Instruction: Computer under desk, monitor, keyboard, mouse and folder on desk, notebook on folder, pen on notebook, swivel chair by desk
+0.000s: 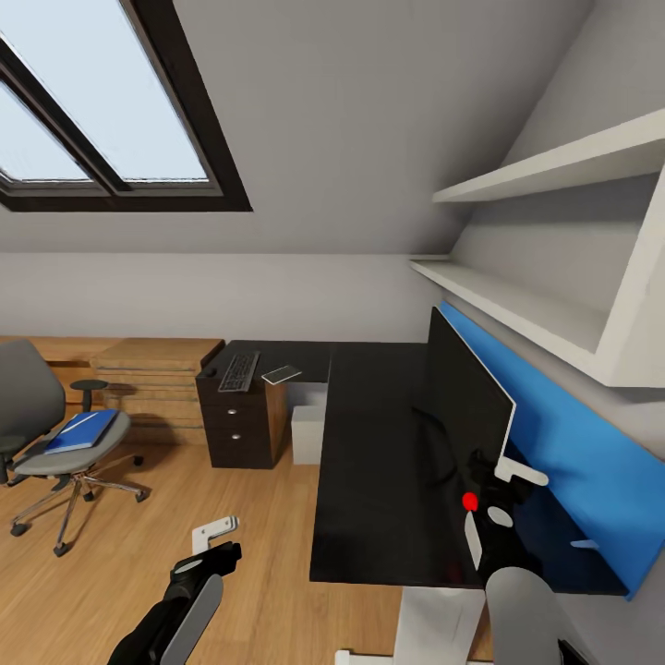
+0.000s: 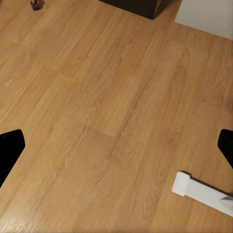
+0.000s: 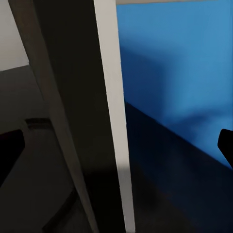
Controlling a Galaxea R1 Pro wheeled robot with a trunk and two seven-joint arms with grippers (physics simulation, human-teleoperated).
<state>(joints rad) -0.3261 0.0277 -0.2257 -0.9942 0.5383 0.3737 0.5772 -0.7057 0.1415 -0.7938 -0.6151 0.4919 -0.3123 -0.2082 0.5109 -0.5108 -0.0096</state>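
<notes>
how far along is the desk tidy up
Done: monitor and keyboard sit on the desk, computer under it. In hand: right gripper open at the monitor's edge. Left: folder lies on the chair, away from the desk.

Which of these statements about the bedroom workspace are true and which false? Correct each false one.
1. The folder lies on the swivel chair. True.
2. The keyboard lies on the floor. False: it lies on the desk.
3. The monitor stands on the desk. True.
4. The left gripper holds the notebook. False: it hangs empty over the floor; the notebook lies on the desk.
</notes>
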